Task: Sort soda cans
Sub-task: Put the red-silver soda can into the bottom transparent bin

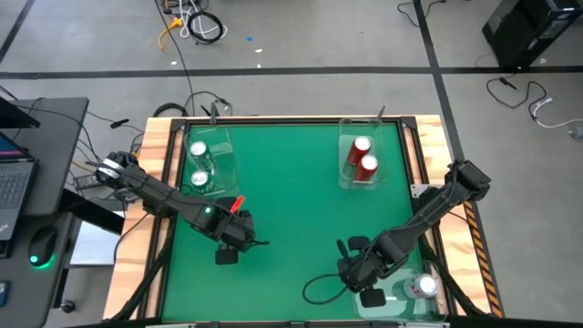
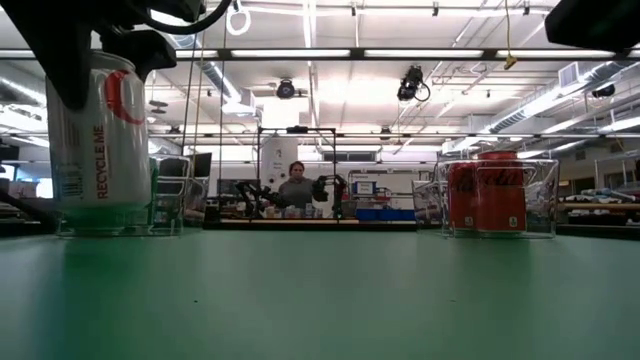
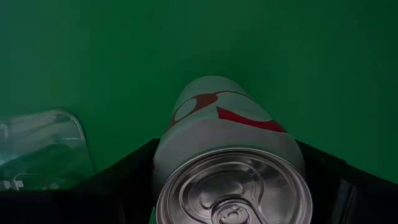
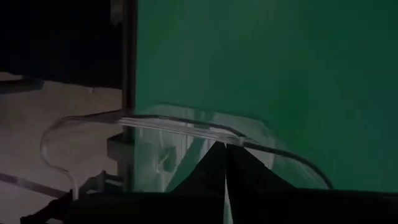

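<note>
Left claw [image 1: 239, 239] grasping a silver can [image 3: 231, 163] over the green table [image 1: 291, 191], right claw [image 4: 225, 180] clenched above the near-right clear tray [image 4: 186, 134]

My two dark fingers [image 4: 225, 171] pressed together, a clear plastic tray [image 4: 186, 127] just past them, green table [image 4: 267, 68], wooden edge [image 4: 56, 118] beside it

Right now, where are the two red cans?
In the high view, the two red cans stand together in a clear tray at the green table's far right, away from both arms.
</note>
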`<control>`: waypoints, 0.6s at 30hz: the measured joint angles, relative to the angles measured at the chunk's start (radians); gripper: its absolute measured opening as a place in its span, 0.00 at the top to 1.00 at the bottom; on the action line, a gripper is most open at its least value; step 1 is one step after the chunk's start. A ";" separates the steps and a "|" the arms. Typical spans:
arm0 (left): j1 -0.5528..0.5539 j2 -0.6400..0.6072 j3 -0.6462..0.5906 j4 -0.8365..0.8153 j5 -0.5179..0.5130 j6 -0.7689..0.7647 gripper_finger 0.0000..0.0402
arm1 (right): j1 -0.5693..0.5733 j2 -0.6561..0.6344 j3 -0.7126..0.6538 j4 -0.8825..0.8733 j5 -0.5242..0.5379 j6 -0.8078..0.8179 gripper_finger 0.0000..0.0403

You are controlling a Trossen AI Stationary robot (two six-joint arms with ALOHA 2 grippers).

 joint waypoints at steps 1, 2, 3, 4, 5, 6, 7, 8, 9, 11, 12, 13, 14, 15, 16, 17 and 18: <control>-0.001 0.000 0.000 0.001 0.000 0.000 0.26 | -0.004 0.000 -0.005 0.000 0.000 -0.010 1.00; -0.001 0.000 0.000 0.001 0.000 0.000 0.26 | -0.007 0.000 -0.012 0.006 0.000 -0.019 1.00; -0.001 0.000 0.000 0.001 0.000 0.000 0.26 | -0.014 0.000 -0.016 0.018 0.001 -0.032 1.00; -0.001 0.000 0.000 0.002 0.001 0.000 0.26 | -0.019 0.000 -0.017 0.028 0.010 -0.047 1.00; -0.001 0.000 0.000 0.001 0.001 0.001 0.26 | -0.025 0.000 -0.017 0.037 0.029 -0.061 1.00; -0.001 0.000 0.000 0.001 0.000 0.002 0.26 | -0.034 0.000 -0.017 0.043 0.051 -0.075 1.00; -0.001 0.000 0.000 0.001 0.001 0.002 0.26 | -0.043 0.000 -0.017 0.046 0.070 -0.089 1.00; -0.001 0.000 0.000 0.001 0.004 0.002 0.26 | -0.051 0.000 -0.017 0.046 0.087 -0.100 1.00; 0.000 0.000 0.000 0.000 0.008 0.002 0.26 | -0.061 0.000 -0.017 0.045 0.102 -0.112 1.00; -0.001 0.000 0.000 0.000 0.010 0.002 0.26 | -0.080 0.000 -0.017 0.047 0.127 -0.134 1.00; -0.001 0.000 0.000 0.000 0.010 0.002 0.26 | -0.090 0.000 -0.017 0.048 0.135 -0.145 1.00; -0.001 0.000 0.000 -0.001 0.011 0.002 0.26 | -0.099 0.000 -0.017 0.047 0.143 -0.157 1.00; -0.001 0.000 0.000 -0.002 0.011 0.002 0.26 | -0.110 0.000 -0.017 0.047 0.148 -0.173 1.00; -0.001 0.000 0.000 -0.002 0.013 0.002 0.26 | -0.121 0.000 -0.017 0.047 0.156 -0.190 1.00; -0.001 0.000 0.000 -0.003 0.019 0.002 0.26 | -0.132 0.000 -0.017 0.049 0.169 -0.208 1.00; -0.001 0.000 0.000 -0.003 0.020 0.002 0.26 | -0.145 0.000 -0.018 0.056 0.183 -0.225 1.00; -0.001 0.000 0.000 -0.003 0.019 0.002 0.26 | -0.157 0.000 -0.018 0.066 0.194 -0.244 1.00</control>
